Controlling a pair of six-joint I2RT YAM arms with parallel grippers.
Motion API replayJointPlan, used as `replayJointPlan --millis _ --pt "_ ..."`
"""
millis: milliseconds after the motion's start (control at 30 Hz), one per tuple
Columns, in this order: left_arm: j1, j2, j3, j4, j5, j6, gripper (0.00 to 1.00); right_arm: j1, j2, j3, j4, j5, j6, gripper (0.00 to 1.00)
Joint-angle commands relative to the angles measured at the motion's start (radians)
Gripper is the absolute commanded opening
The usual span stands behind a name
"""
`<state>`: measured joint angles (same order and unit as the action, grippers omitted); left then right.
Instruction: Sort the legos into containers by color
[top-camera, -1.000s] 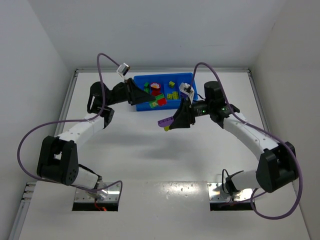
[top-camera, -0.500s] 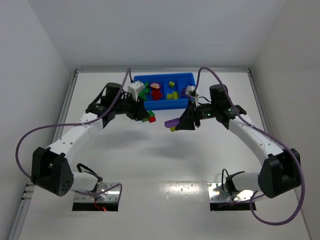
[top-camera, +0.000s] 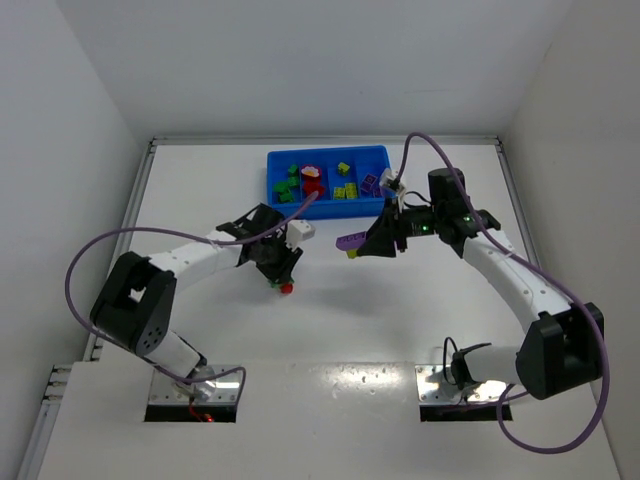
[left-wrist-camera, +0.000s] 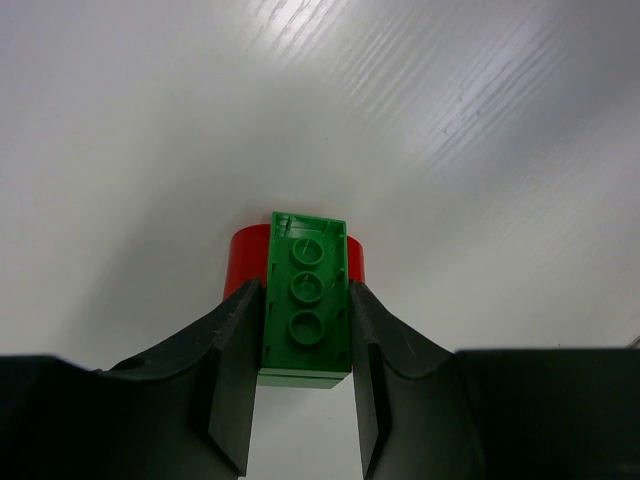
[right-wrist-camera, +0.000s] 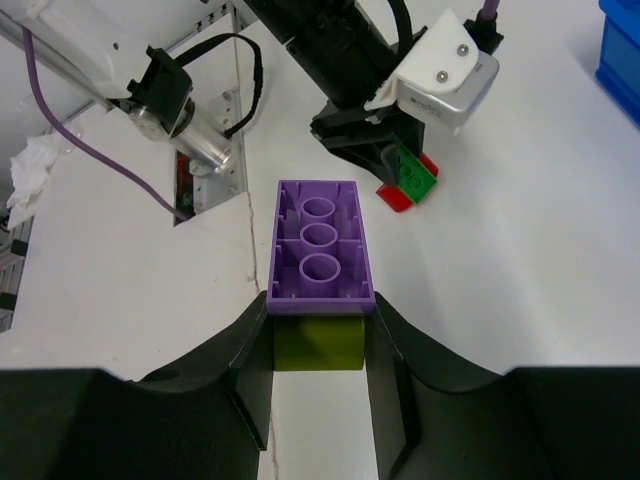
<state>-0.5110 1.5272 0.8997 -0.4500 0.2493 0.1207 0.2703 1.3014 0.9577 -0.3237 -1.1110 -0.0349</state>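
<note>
Now | white table (top-camera: 330, 320) | white walls (top-camera: 320, 70) | blue tray (top-camera: 328, 151) near far edge

Left arm (top-camera: 190, 258) and right arm (top-camera: 512, 282): white links joined by black joint housings (top-camera: 135, 312). Left gripper (left-wrist-camera: 305, 295) and right gripper (right-wrist-camera: 320, 310): matte black fingers (left-wrist-camera: 235, 385) with curved outer shoulders and flat inner faces. A white camera housing (right-wrist-camera: 440, 72) with two screws (right-wrist-camera: 462, 48) sits just behind the left gripper. A purple cable (top-camera: 68, 285) runs in a loop from behind each gripper back along its arm. Green lights (top-camera: 421, 228) glow behind the right gripper.
</note>
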Motion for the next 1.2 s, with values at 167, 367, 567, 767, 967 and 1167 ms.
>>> replayJointPlan --millis 167,367,567,767,967,1167 --pt "-0.04 0.08 0.054 0.02 0.008 0.02 0.46 -0.006 -0.034 0.03 0.018 -0.023 -0.023 0.02" --pt "0.021 -0.013 0.054 0.02 0.18 0.02 0.78 -0.006 -0.043 0.012 0.009 -0.023 -0.033 0.02" --pt "0.109 -0.133 0.18 -0.021 0.385 0.03 0.79 -0.006 -0.044 -0.008 0.009 -0.023 -0.042 0.02" --pt "0.186 -0.133 0.353 -0.206 0.661 0.149 0.78 0.003 -0.044 -0.036 0.02 -0.058 -0.051 0.02" --pt "0.14 -0.027 0.551 -0.539 0.82 0.41 0.78 0.021 -0.007 -0.004 -0.086 -0.078 -0.176 0.02" --pt "0.057 0.034 0.634 -0.699 0.848 0.511 0.78 0.049 0.044 0.03 -0.164 -0.087 -0.235 0.02"
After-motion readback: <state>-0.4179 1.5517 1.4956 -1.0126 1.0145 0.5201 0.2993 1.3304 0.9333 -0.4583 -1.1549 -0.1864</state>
